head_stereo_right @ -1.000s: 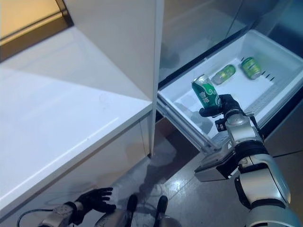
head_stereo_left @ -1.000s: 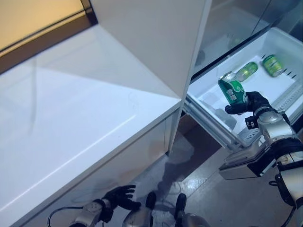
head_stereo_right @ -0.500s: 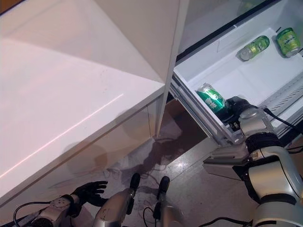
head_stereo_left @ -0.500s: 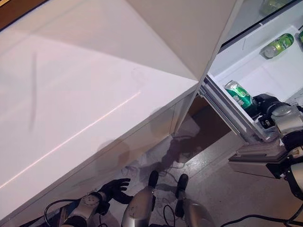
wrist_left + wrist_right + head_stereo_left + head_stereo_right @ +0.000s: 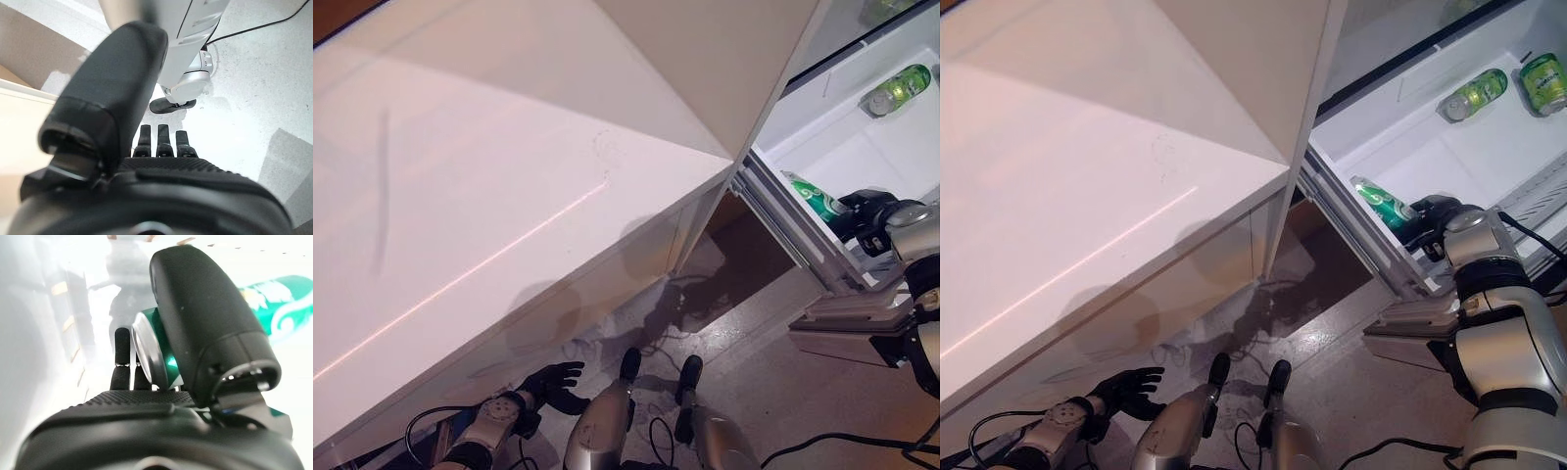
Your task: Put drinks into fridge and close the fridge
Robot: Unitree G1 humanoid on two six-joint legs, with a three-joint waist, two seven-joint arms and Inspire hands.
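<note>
My right hand (image 5: pixel 1435 217) is shut on a green can (image 5: pixel 1383 204) and holds it tilted low inside the open white fridge drawer (image 5: pixel 1449 152), just behind the drawer's front wall. In the right wrist view the thumb (image 5: pixel 205 323) and the fingers (image 5: pixel 122 357) wrap round the can (image 5: pixel 154 360). Other green cans (image 5: pixel 1474 93) lie on the drawer floor farther back. My left hand (image 5: pixel 553 384) hangs low by the floor, open and empty, with its fingers (image 5: pixel 158 142) straight.
A long white counter (image 5: pixel 509 176) runs along the left, its corner next to the drawer. A white fridge panel (image 5: pixel 724 69) rises above the drawer's near end. Grey floor (image 5: pixel 754 372) lies below the drawer.
My right hand has lowered the green can from above the drawer down into it, and the can now lies flatter. The camera has shifted. The left hand stays low.
</note>
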